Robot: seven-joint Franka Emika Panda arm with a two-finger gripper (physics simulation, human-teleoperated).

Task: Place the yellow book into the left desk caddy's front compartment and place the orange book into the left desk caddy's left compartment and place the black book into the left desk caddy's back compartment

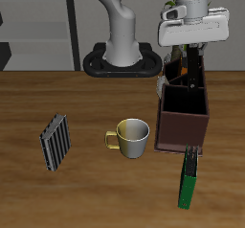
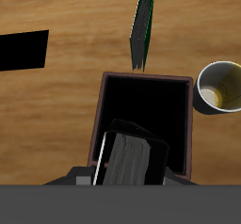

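The left desk caddy (image 1: 182, 126), a tall dark-brown box, stands beside the mug; the wrist view looks down into its dark front compartment (image 2: 141, 110). My gripper (image 1: 194, 57) hangs over the caddy's rear part. It is shut on the black book (image 2: 130, 160), a dark slab with a pale page edge, held upright with its lower end still above the caddy. The orange book (image 1: 175, 71) stands in the caddy next to the gripper, partly hidden by it. The yellow book is hidden.
A pale mug (image 1: 129, 136) (image 2: 221, 87) sits close to the caddy. A slim green book (image 1: 189, 179) (image 2: 142, 28) lies in front of the caddy near the table's front edge. A black-and-white striped book (image 1: 55, 141) lies to the left of the mug.
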